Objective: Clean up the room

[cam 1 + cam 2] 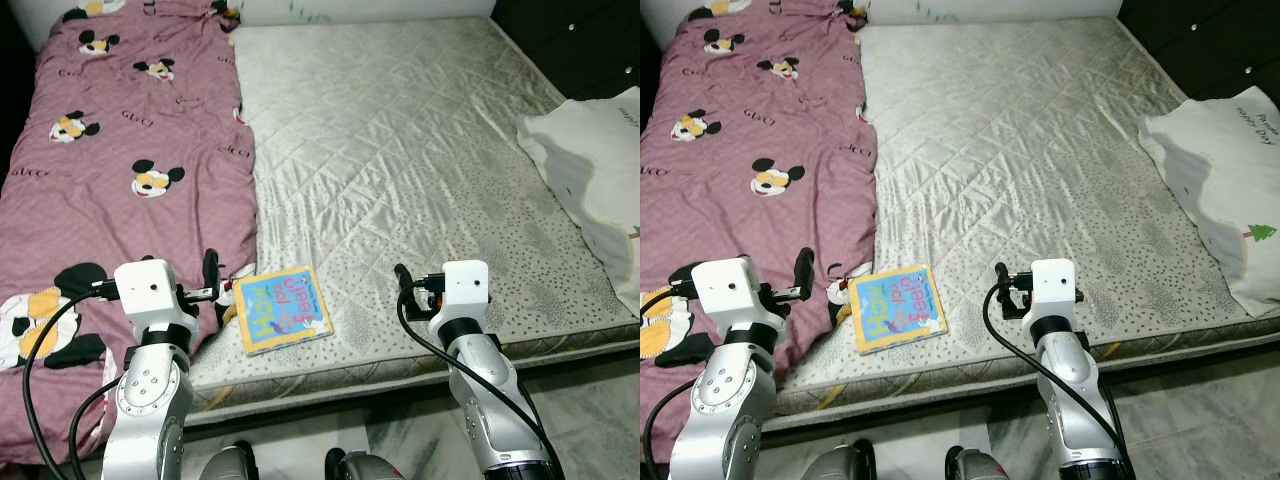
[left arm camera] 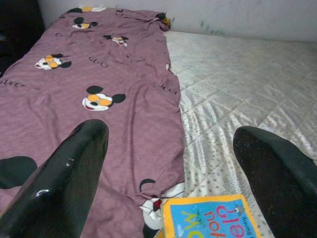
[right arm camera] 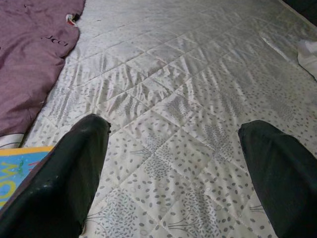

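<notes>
the book (image 1: 284,309) lies flat on the bed (image 1: 420,170) just right of the spread left end effector (image 1: 217,285), nearer it than the spread right end effector (image 1: 403,283).

We see a grey quilted mattress (image 1: 420,140); along its left side lies a mauve cartoon-mouse blanket (image 1: 120,160), a white pillow (image 1: 600,160) rests at its right edge, and pale marbled floor (image 1: 590,400) runs below its near edge
</notes>
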Robot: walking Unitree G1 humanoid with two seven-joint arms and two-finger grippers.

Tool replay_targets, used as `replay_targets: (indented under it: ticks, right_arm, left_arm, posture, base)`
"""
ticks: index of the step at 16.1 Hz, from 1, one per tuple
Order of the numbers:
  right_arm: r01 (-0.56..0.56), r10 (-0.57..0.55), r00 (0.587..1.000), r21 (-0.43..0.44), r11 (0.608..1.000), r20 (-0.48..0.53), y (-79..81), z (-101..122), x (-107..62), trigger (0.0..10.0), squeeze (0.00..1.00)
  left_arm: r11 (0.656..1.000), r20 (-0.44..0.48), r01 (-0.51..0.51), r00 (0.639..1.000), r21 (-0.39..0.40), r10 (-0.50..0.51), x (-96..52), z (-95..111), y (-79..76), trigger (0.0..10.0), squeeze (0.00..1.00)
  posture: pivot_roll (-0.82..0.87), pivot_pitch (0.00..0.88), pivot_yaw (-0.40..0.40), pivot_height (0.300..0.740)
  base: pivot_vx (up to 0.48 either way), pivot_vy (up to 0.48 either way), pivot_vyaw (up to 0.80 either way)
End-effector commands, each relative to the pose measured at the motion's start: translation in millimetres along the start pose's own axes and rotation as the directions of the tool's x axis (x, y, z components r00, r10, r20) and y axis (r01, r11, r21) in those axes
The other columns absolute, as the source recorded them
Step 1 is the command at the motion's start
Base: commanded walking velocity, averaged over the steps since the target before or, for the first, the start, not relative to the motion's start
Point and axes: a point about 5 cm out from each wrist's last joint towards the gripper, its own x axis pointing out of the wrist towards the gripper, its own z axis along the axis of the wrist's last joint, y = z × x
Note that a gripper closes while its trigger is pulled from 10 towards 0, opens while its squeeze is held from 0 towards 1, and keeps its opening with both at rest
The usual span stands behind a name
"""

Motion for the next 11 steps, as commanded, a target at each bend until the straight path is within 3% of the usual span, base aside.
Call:
replay_targets:
  ticks: [1, 4, 10, 11]
  right_arm:
    - [0.004, -0.004, 1.0, 0.0, 1.0, 0.002, -1.5, 1.7, -0.3, 10.0, 0.0]
    - [0.004, -0.004, 1.0, 0.0, 1.0, 0.005, -1.3, 3.1, 1.0, 10.0, 0.0]
    - [0.008, -0.008, 1.0, 0.004, 1.0, 0.002, -1.5, 2.9, 1.8, 10.0, 0.0]
    - [0.007, -0.007, 1.0, 0.004, 1.0, 0.002, -1.5, 2.9, 2.0, 10.0, 0.0]
  left_arm:
    - [1.0, -0.002, -0.002, 1.0, 0.007, 0.002, -2.0, -0.2, 0.4, 10.0, 0.0]
    - [1.0, -0.005, 0.019, 1.0, -0.024, -0.019, -0.1, 1.9, -2.3, 10.0, 0.0]
    - [0.999, -0.001, 0.037, 0.999, -0.031, -0.037, 1.4, 3.9, -6.0, 10.0, 0.0]
    - [0.999, 0.0, 0.038, 0.999, -0.03, -0.038, 1.4, 4.2, -6.5, 10.0, 0.0]
  posture:
    - [-0.04, 0.227, -0.026, 0.74]
    - [-0.04, 0.234, -0.023, 0.74]
    - [-0.04, 0.234, -0.021, 0.74]
    - [-0.04, 0.234, -0.02, 0.74]
  base:
    - [0.0, 0.0, 0.0]
    - [0.0, 0.0, 0.0]
    - [0.0, 0.454, 0.0]
    - [0.0, 0.0, 0.0]
